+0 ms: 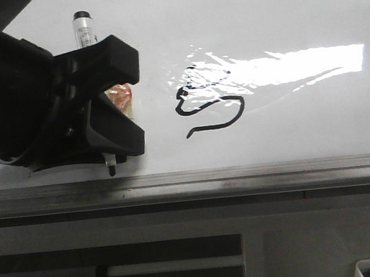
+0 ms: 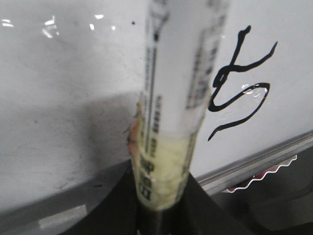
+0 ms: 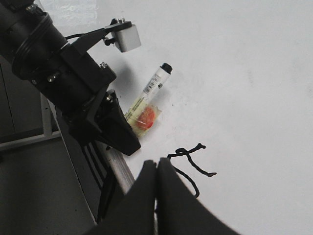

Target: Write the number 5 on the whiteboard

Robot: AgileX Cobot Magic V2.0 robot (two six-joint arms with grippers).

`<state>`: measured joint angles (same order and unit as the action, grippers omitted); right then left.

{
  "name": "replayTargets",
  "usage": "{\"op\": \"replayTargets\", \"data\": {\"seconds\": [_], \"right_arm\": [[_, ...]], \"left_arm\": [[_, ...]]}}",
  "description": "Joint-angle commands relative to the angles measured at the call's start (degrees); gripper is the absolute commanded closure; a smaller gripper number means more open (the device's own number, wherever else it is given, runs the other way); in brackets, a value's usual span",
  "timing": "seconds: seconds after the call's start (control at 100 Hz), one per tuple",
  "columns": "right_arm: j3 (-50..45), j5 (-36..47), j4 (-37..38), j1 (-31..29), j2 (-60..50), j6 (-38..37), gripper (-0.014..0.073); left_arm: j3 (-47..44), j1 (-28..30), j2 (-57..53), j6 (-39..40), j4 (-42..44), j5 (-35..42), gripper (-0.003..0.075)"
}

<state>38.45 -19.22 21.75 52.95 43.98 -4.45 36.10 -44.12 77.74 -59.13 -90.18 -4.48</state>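
Black squiggly number 5 (image 1: 209,103) on whiteboard (image 1: 291,10)

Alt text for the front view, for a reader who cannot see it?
The left gripper holds a marker against the whiteboard, left of a black hand-drawn number 5. Bright glare crosses the top of the figure; a grey edge rail runs below.

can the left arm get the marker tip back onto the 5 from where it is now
Probably yes. The left gripper holds the marker just beside the number 5 on the whiteboard, with only bare board between them. The right gripper, shut, sits near the 5 and might crowd it.
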Motion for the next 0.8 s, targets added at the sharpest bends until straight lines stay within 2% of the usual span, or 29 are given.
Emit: {"op": "replayTargets", "data": {"seconds": [0.0,0.12,0.31,0.38,0.72,0.79], "right_arm": [[1.6,3.9,0.4,-0.3,-0.4,0.1,0.0657],[1.6,4.0,0.1,-0.3,-0.4,0.1,0.0657],[1.6,4.0,-0.4,-0.3,-0.4,0.1,0.0657],[1.6,4.1,-0.4,-0.3,-0.4,0.1,0.0657],[1.6,4.1,-0.5,-0.3,-0.4,0.1,0.0657],[1.6,4.1,-0.5,-0.3,-0.4,0.1,0.0657]], "left_arm": [[0.4,1.9,1.5,0.5,-0.6,11.2,0.0739],[0.4,1.9,1.5,0.5,-0.6,11.2,0.0709],[0.4,1.9,1.5,0.5,-0.6,11.2,0.0522],[0.4,1.9,1.5,0.5,-0.6,11.2,0.0482],[0.4,1.9,1.5,0.5,-0.9,11.2,0.0472],[0.4,1.9,1.5,0.5,-0.9,11.1,0.0439]]}}
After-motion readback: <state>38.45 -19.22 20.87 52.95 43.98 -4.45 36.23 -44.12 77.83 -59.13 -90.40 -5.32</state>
